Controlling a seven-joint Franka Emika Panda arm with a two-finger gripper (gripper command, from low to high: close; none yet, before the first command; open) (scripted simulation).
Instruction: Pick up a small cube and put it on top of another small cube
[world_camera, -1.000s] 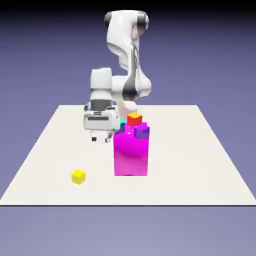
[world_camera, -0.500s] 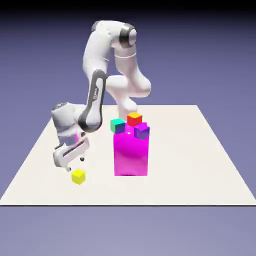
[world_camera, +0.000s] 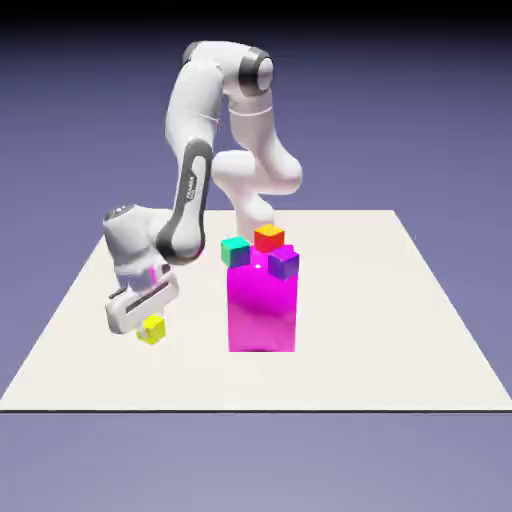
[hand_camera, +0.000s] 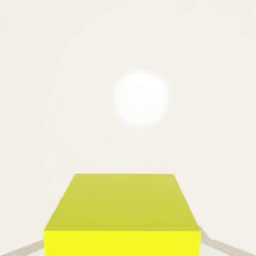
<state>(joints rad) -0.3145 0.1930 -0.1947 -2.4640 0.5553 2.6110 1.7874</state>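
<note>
Your gripper (world_camera: 146, 326) is pinched on the small yellow cube (world_camera: 152, 329), which fills the gap between the jaws in the hand view (hand_camera: 122, 215), near the table's (world_camera: 400, 340) front edge toward the exterior view's left. Farther back and to that view's right, on top of the tall magenta block (world_camera: 262, 305), sit the candidate bases: the teal cube (world_camera: 235, 251), purple cube (world_camera: 284, 263) and red cube (world_camera: 268, 238).

I'm working in a rendered simulation: a flat pale desk (world_camera: 420, 330), flawless bright blocks (world_camera: 262, 305), and a plain blue-violet backdrop (world_camera: 420, 110).
</note>
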